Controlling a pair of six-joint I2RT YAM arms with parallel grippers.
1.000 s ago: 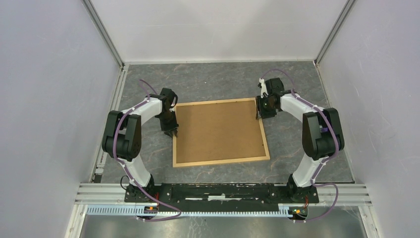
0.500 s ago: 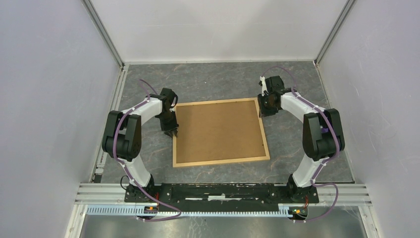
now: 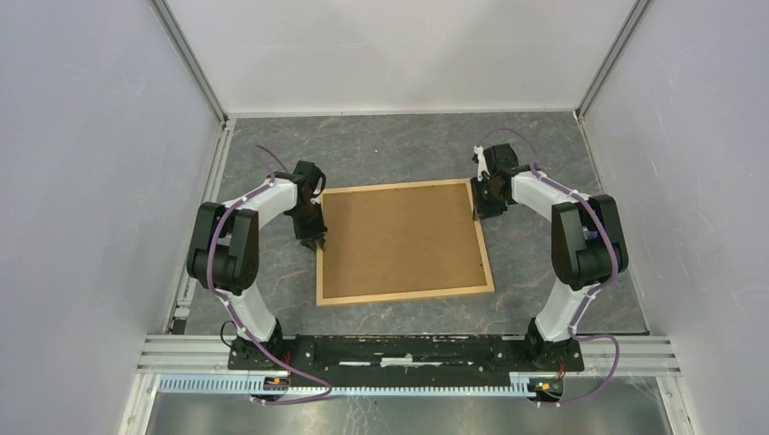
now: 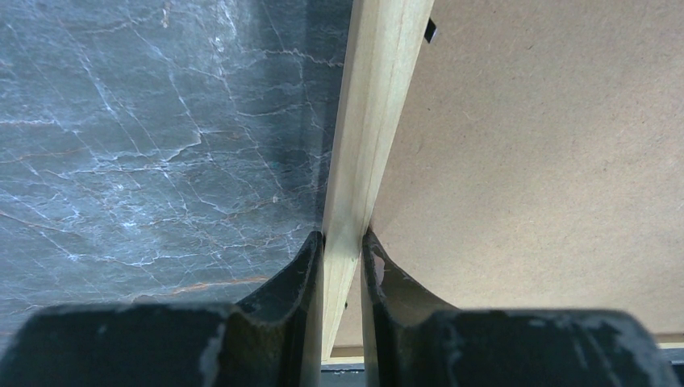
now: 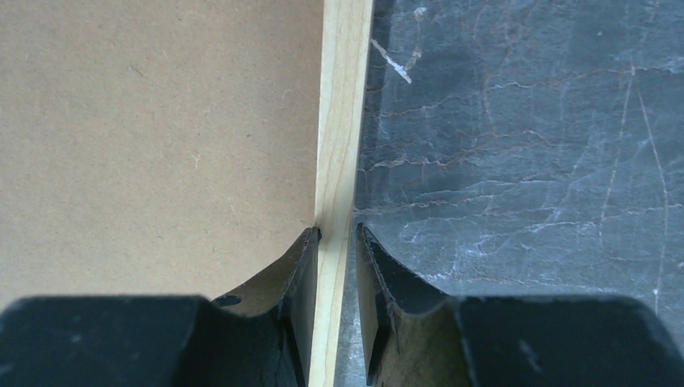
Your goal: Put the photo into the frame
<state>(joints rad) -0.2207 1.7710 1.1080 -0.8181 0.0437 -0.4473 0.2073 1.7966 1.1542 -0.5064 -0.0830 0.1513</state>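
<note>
**A:** Where is the frame?

**B:** The frame [image 3: 408, 294] lies flat on the grey marbled tabletop [image 3: 381, 154], about the middle of the top view and turned slightly askew. A plain brown board [image 3: 399, 237] fills the inside of it.

**A:** What about the left hand?

**B:** The left hand [image 4: 343, 239] is down on the frame's left strip, in its upper half. It is closed to a narrow gap and pinches the wood. One finger is outside over the tabletop and the other inside over the board.

**A:** And the right hand?

**B:** The right hand [image 5: 335, 232] sits on the right strip, close to the frame's upper right corner. Its fingers straddle the strip, and the tips meet the wood on both sides, clamping it.
</note>
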